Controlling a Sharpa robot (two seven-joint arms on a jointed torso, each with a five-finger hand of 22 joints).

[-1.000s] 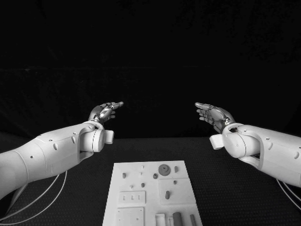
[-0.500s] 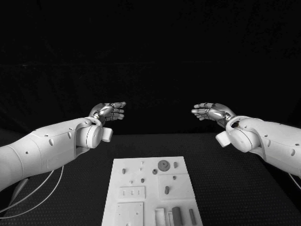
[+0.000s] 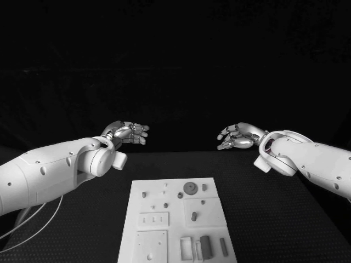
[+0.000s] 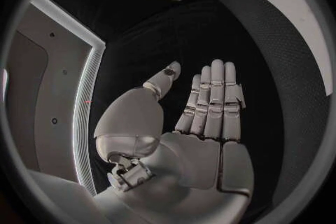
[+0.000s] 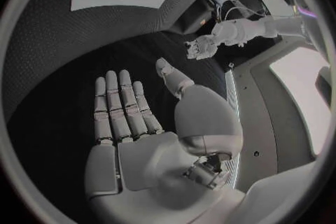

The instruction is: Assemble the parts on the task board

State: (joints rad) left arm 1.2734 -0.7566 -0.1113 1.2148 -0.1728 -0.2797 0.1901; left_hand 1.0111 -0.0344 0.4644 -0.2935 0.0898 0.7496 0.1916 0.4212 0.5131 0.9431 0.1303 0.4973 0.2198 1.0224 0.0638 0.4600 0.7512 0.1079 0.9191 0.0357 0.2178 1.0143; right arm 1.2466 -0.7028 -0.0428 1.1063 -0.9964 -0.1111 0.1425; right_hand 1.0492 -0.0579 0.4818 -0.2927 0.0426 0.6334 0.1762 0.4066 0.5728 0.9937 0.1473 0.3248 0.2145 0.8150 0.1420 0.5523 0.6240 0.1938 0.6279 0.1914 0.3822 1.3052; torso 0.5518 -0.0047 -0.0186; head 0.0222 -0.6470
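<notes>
Black table [image 3: 270, 219], white task board [image 3: 175, 249] dead centre at the near edge, nothing held yet.

Nearest on the board: a couple of grey cylinders lying side by side by the front right corner, plus a couple of rectangular recessed plates to their left. Further up, small grey pegs scattered about and a round disc part [image 3: 191, 188] near the far edge. Beyond the board, both arms raised above the table and well apart from it. Left robot hand [image 3: 129, 132] with fingers straight and side by side, thumb out, palm bare in the left wrist view [image 4: 203, 123]. Right robot hand [image 3: 237, 136] same deal, fingers loosely spread, holding nothing [image 5: 140, 123]. Dark backdrop behind everything.
</notes>
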